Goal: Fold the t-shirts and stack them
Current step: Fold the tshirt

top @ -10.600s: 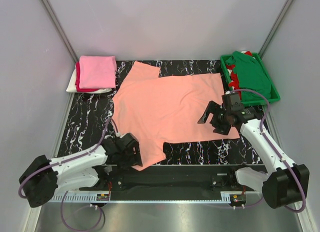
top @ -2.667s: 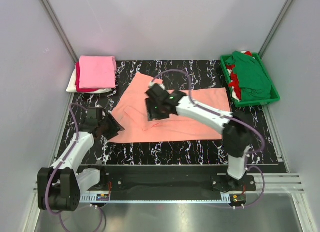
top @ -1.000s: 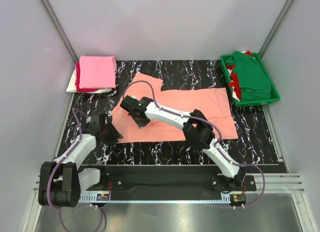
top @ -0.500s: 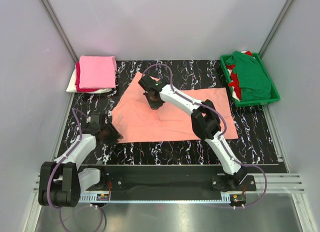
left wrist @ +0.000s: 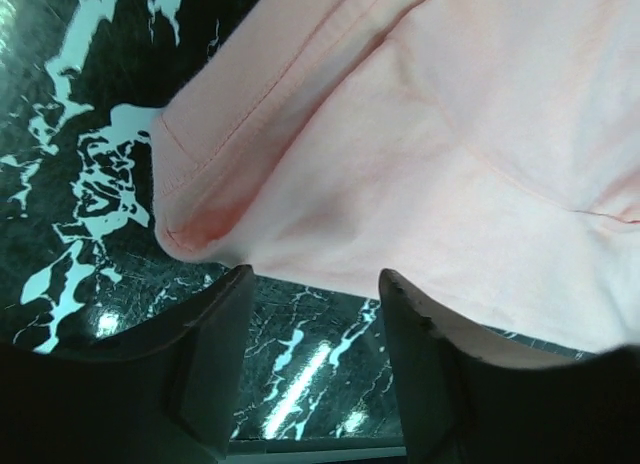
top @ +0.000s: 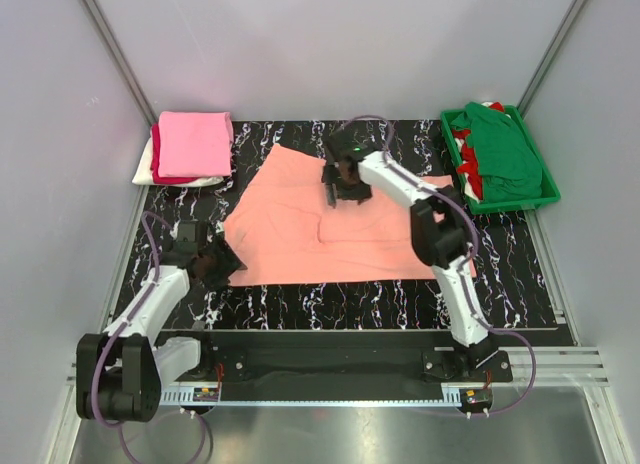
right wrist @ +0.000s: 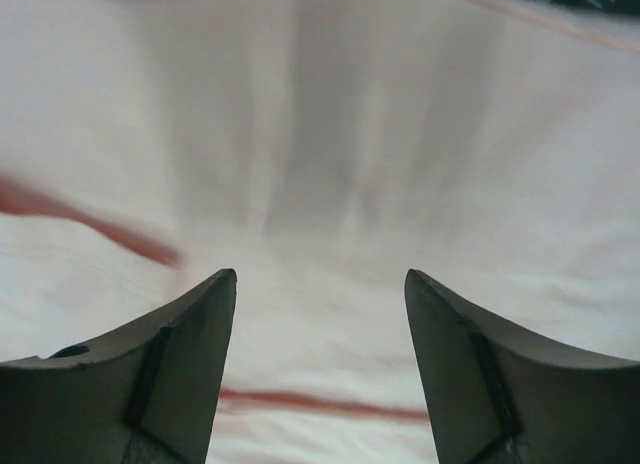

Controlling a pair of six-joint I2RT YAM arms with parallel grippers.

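The salmon t-shirt (top: 340, 234) is spread out, corner right at the left hand (top: 210, 264)!
It lies across the middle of the worktop (top: 400, 304), long axis 9 to 3 o'clock; the left hand, fingers apart and empty, sits at its 8 o'clock corner, while the right hand (top: 340, 182), also spread and empty, hovers over the 12 o'clock edge.

Seen from the middle of the black white-veined marble tabletop (top: 350, 304), two bare strips give passage: one at 6 o'clock before the spread salmon-peach cloth t-shirt (top: 290, 224), one at 12 o'clock behind it. The folded stack of bright pink, red and white t-shirts (top: 193, 144) blocks 10 o'clock, and the green plastic tray (top: 519, 205) blocks 2 o'clock. The white right arm (top: 440, 239) bars the way from 5 to 12 o'clock, and the white left arm (top: 150, 294) occupies 8 o'clock.
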